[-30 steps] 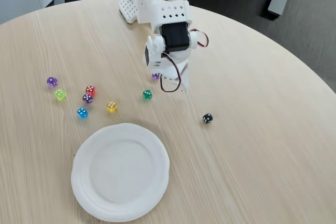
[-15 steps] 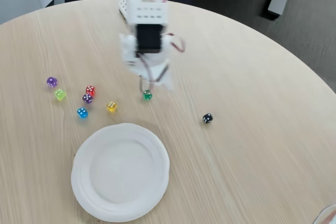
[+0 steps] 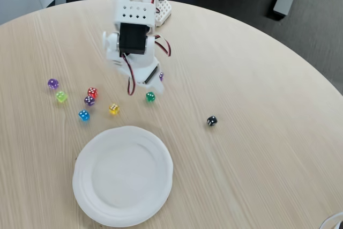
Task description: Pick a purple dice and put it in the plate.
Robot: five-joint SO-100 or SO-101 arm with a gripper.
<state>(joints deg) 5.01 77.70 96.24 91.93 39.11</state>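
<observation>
The large white plate (image 3: 164,160) lies at the front of the round wooden table. One purple dice (image 3: 52,83) sits at the far left and another purple dice (image 3: 89,100) lies in the cluster nearby. A third purple dice (image 3: 161,75) peeks out at the right edge of my gripper (image 3: 152,83), partly hidden by it. The white arm hangs over the table's upper middle with the gripper pointing down close to the surface. Its jaws are hidden behind the wrist motor, so I cannot tell whether they hold anything.
Other dice lie on the table: lime (image 3: 61,96), red (image 3: 92,92), blue (image 3: 83,115), yellow (image 3: 113,109), green (image 3: 150,96) just below the gripper, and black (image 3: 212,120) to the right. The table edge curves along the right.
The arm has swung to the left across the table. The purple dice by the gripper stays at about the same spot, and the other dice have not moved.
</observation>
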